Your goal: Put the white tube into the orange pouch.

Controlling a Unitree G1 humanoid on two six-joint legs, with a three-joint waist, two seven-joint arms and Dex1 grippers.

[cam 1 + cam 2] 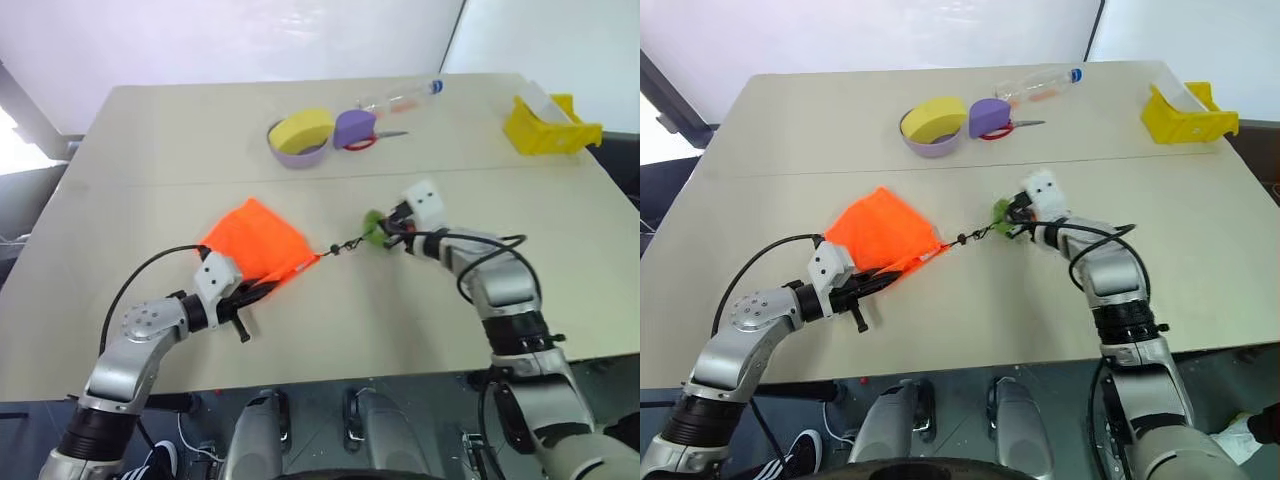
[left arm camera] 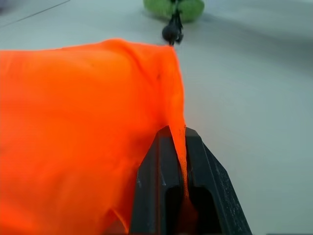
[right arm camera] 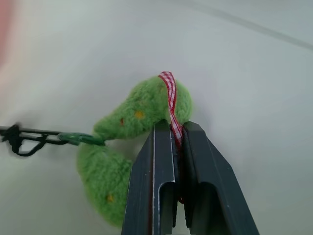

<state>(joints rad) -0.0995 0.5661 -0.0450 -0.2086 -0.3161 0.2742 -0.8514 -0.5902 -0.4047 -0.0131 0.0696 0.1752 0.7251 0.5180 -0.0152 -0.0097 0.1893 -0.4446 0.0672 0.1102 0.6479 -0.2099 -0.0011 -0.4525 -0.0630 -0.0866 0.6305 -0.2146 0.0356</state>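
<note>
Orange pouch (image 1: 256,243) mid-table, bunched, edge lifted; black cord (image 1: 342,246) taut to green charm (image 3: 132,147).

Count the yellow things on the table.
2: a yellow sponge in the bowl at the far middle, and a yellow bin at the far right. Others could be hidden.

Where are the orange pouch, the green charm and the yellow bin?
orange pouch (image 1: 255,238), left eye view, middle of the fabric.
green charm (image 3: 132,120), right wrist view, upper fuzzy lobe.
yellow bin (image 1: 548,133), left eye view, front wall.
</note>
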